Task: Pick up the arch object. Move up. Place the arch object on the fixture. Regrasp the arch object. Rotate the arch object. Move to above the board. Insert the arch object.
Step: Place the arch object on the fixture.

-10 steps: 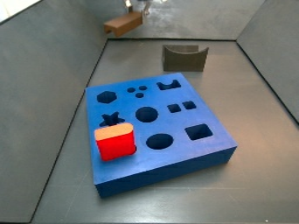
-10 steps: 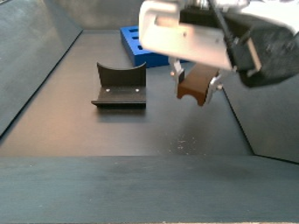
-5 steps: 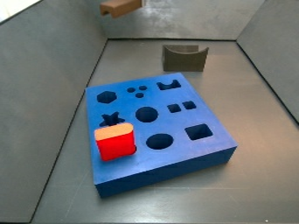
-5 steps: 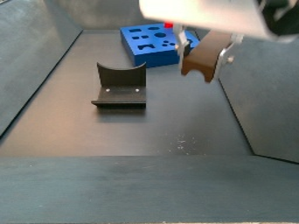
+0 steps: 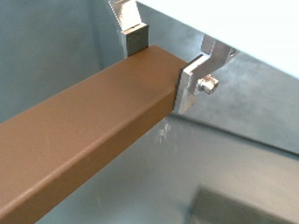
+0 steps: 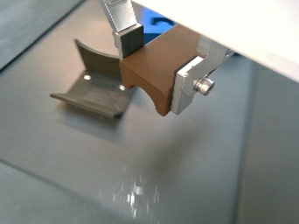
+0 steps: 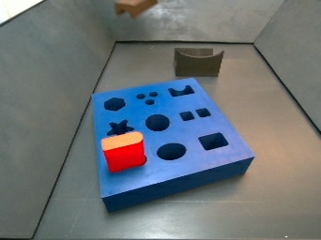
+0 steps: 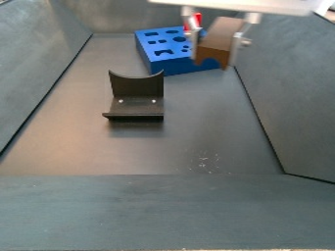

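Arch object is pinched between the fingers of the gripper, lifted higher than a second ago and now well above the floor. Fixture sits empty below and to the side; board lies beyond. Pick-up and lift look done; placing on the fixture is judged next.
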